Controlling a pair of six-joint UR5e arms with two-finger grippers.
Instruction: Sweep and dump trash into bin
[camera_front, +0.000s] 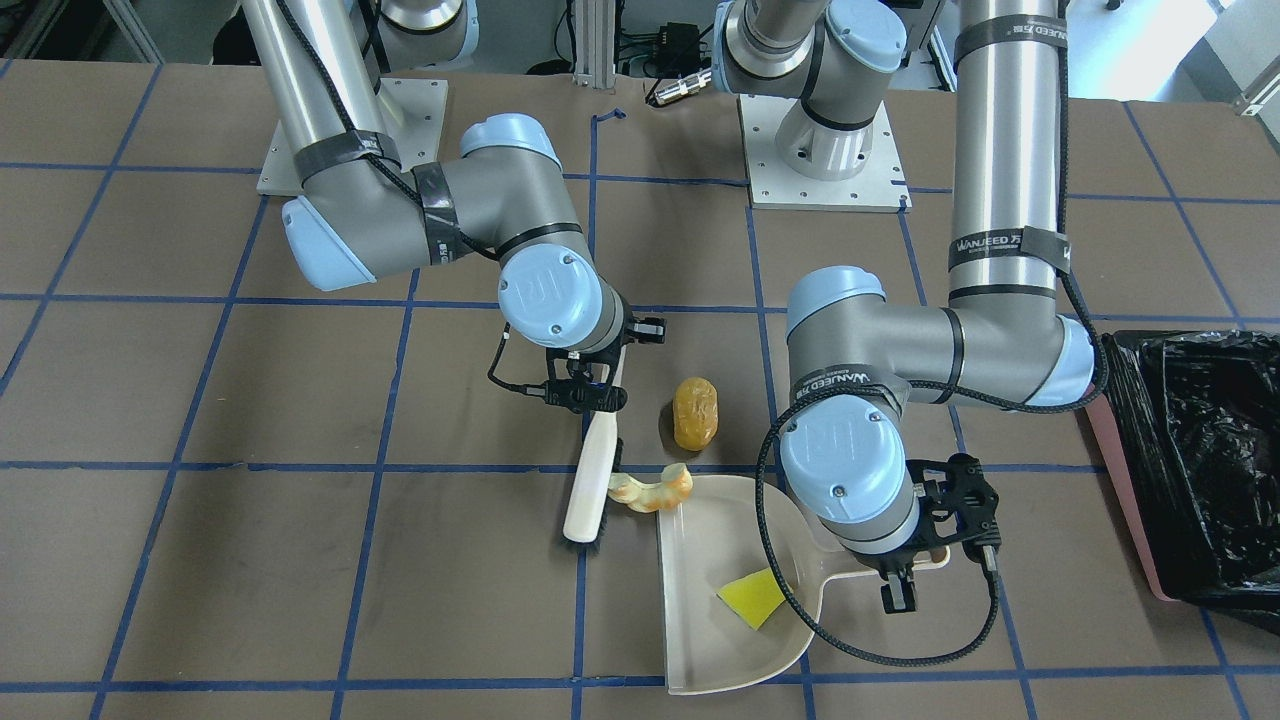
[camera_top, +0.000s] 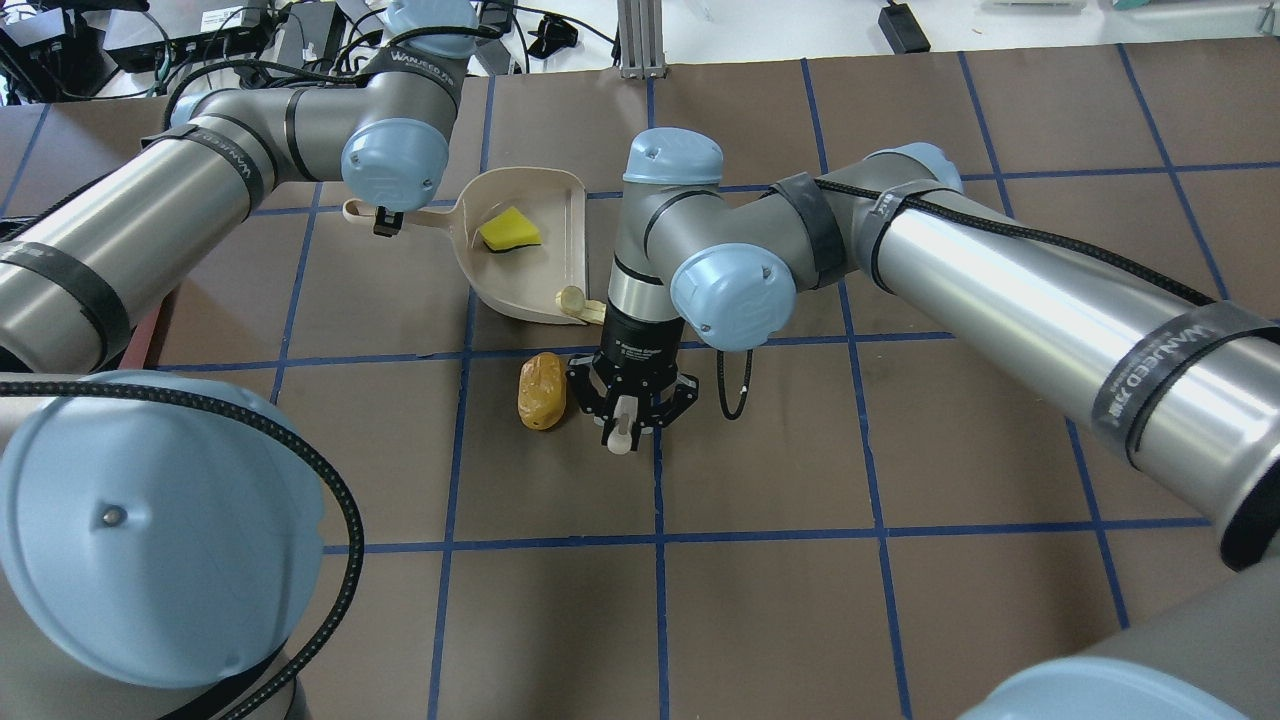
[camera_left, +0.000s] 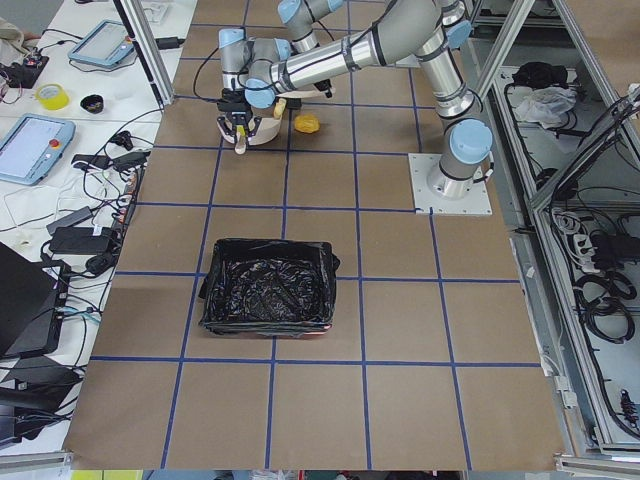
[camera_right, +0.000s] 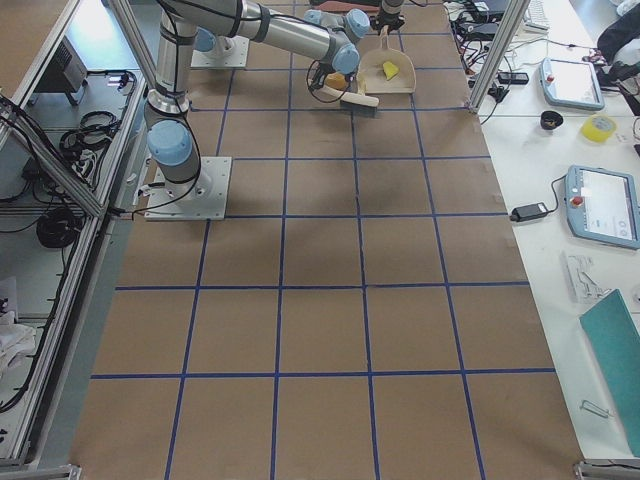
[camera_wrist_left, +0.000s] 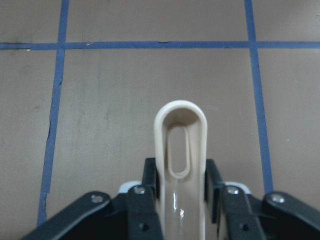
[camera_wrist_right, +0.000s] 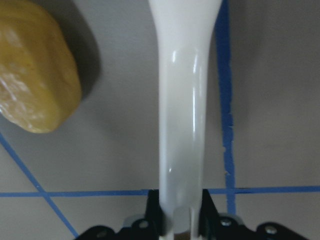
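Note:
My left gripper is shut on the handle of the beige dustpan, which lies flat on the table. The bright yellow wedge lies inside the pan. The pale cream crescent rests at the pan's open lip. The amber-yellow oval lies on the table just beyond the lip, beside the brush. My right gripper is shut on the white handle of a brush, whose bristles touch the table beside the crescent. The pink bin with its black bag stands at my left.
The table is brown with a grid of blue tape lines. Both arm bases stand on white plates at the robot's edge. In the exterior left view the bin stands well apart from the dustpan. Tablets and cables lie on side benches.

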